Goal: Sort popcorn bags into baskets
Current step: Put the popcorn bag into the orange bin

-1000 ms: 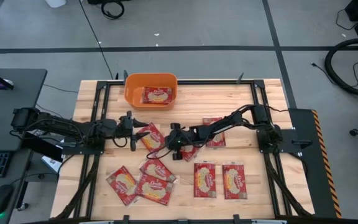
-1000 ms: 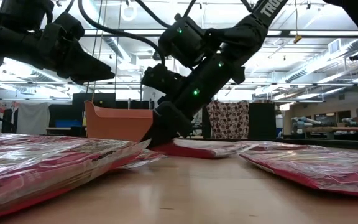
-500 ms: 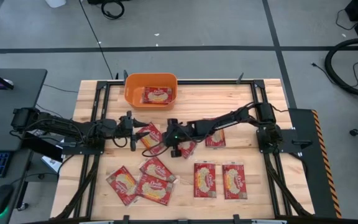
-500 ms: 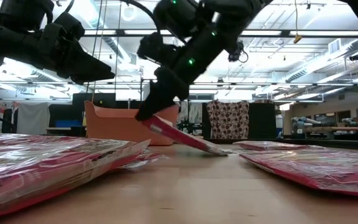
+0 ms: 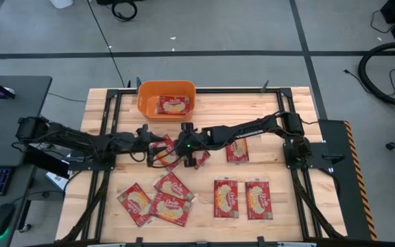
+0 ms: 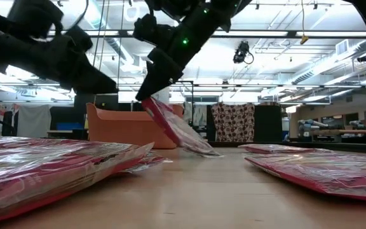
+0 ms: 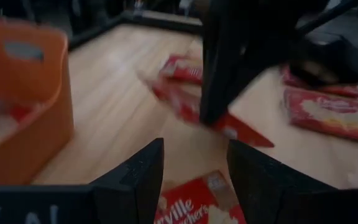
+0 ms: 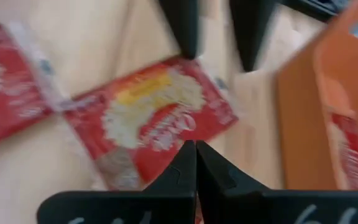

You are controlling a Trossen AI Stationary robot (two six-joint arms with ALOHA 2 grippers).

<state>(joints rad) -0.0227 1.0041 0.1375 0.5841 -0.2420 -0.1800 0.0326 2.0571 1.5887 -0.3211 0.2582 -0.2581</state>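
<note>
My right gripper (image 5: 184,145) is shut on one red popcorn bag (image 6: 178,129) near the table's middle. My left gripper (image 5: 152,148) hovers open just to its left, above another red packet (image 7: 197,208) lying flat on the wood. The orange basket (image 5: 166,99) stands at the far edge with one packet (image 5: 173,105) flat inside it. Several more packets lie flat on the table: one at the right of the middle (image 5: 237,148), two side by side toward the near right (image 5: 226,197) and a cluster toward the near left (image 5: 158,200). My right gripper pinches the bag between its two shut fingers at the bag's upper end (image 6: 150,103), coming from above at a slant. The bag hangs steeply tilted below the fingers. Its lower end (image 6: 206,151) is down at the table top.
Dark rails (image 5: 108,130) run along the table's left and right sides. The basket's near wall (image 6: 121,129) rises just beyond the grippers. Bare wood (image 5: 252,113) lies between the basket and the right arm. The two grippers are close together.
My right gripper has moved up and toward the table's left, and has closed. The bag's held end has risen from flat on the table to a steep tilt, while its other end has stayed low. My left gripper has barely moved.
</note>
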